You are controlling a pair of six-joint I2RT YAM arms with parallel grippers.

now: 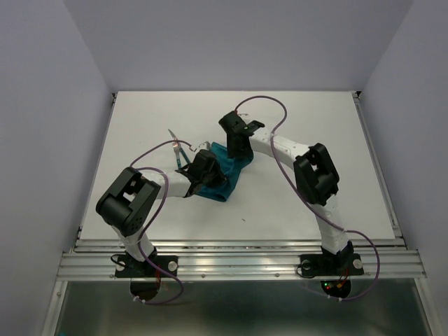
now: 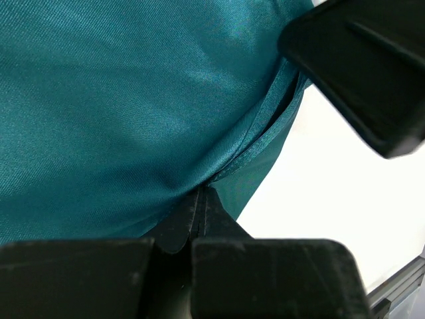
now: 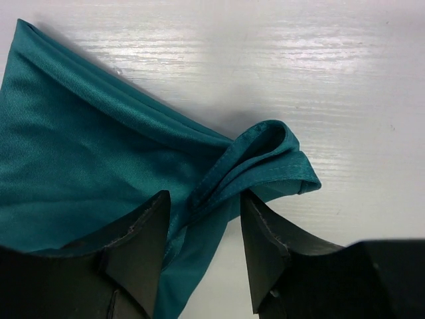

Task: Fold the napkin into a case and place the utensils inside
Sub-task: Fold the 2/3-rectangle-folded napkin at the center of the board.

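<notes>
The left jaws are pressed shut on a hemmed edge of the napkin [image 2: 133, 113], and the cloth spreads up and away from their tips as one smooth sheet. The right jaws stand apart. A bunched, doubled-over corner of the cloth lies in the gap between them without being pinched, its rolled tip pointing off to the right of the right wrist view while the main body fans out to the left.

From above, the napkin [image 1: 222, 175] lies crumpled near the middle of the surface [image 1: 308, 126], not yet a narrow case. Its long axis runs roughly from the near left, where the left arm [image 1: 129, 203] holds it, to the far right, where the right arm [image 1: 315, 175] hovers over the far edge. The loose corner therefore sits directly under the right jaws, the nearer pair for any regrasp.

The utensils [image 1: 179, 150] lie just beside the cloth's left edge, outside it, lying roughly far to near, closest to the left arm.
</notes>
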